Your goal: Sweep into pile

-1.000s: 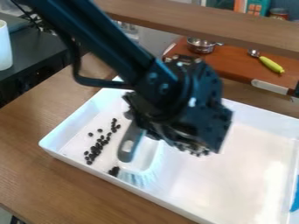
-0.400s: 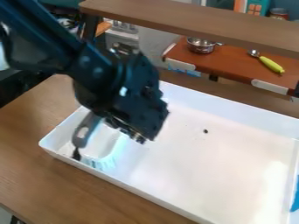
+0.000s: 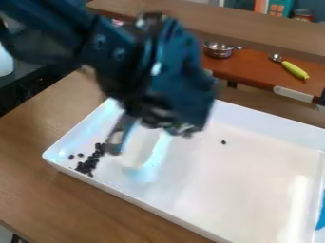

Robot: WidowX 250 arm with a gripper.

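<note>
Clock: we read every hour from the middle of the camera view, twelve at its top edge.
Arm: we see it slant in from between ten and eleven.
Gripper: it (image 3: 166, 124) hangs at the middle, over the ten o'clock side of the tray (image 3: 279, 115), its jaws pinching the brush.
Brush: we find it tilted inside the tray, its grey handle (image 3: 118, 136) leading down from the gripper toward eight, its pale bristles (image 3: 144, 174) at about seven.
Bean pile: dark beans (image 3: 87, 165) crowd together at eight, near the tray's corner, just beside the handle; we cannot tell whether the two touch.
Stray beans: a couple (image 3: 71, 157) sit apart, just on the nine o'clock side of the pile.
Lone bean: we spot one (image 3: 223, 142) toward four, well apart from the pile, on the tray floor.
Tray: white, low-walled, it rests on the wooden table (image 3: 28, 156).
Behind: we see a metal pot (image 3: 219, 50) at one and a spoon with a yellow-green handle (image 3: 295, 70) at two, both on a reddish-brown board (image 3: 254, 69).
Edge: something blue (image 3: 321, 214) shows at four.
</note>
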